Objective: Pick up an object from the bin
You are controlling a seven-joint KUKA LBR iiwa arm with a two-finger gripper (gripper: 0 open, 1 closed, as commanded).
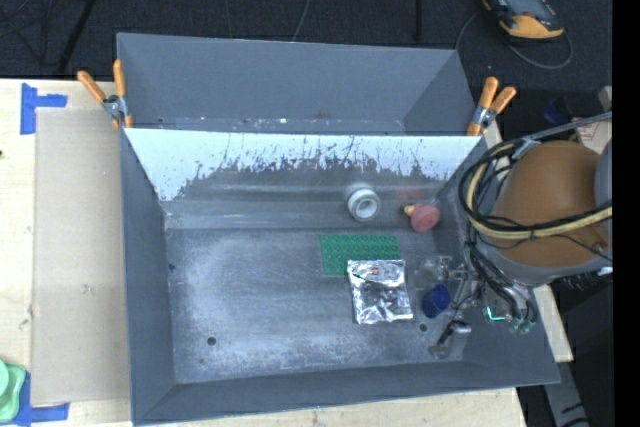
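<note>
Looking down into a grey metal bin with a scuffed, pale-dusted floor and a sloping back wall.

Stretched in from the right, over the bin's right wall: an arm under a rounded brown-orange cover, with loops of black and pale cable round it. Below that cover, low in the right end of the bin and toward the front corner: the claw. Cannot tell whether wide or narrow, given the dark metal parts and wires crowded about it. Cannot tell either whether holding anything.

Just beside the claw, on its left and slightly toward the back: a small dark blue lump, roundish, down on the floor close to the right wall. Nearest of all the things to the claw. Hard to say whether touching it or just apart.

Left of the blue lump and just beside it: a crumpled silver foil packet, roughly square, lying flat. At the packet's back edge, touching or slightly under it: a flat green plate, rectangular, also lying flat.

Farther back, along the line between floor and sloping wall: a small silver cap, round, well apart from the claw. To the right of it on the same line: a pink lump with a small yellow bit against its left side, behind the claw and apart from it.
</note>
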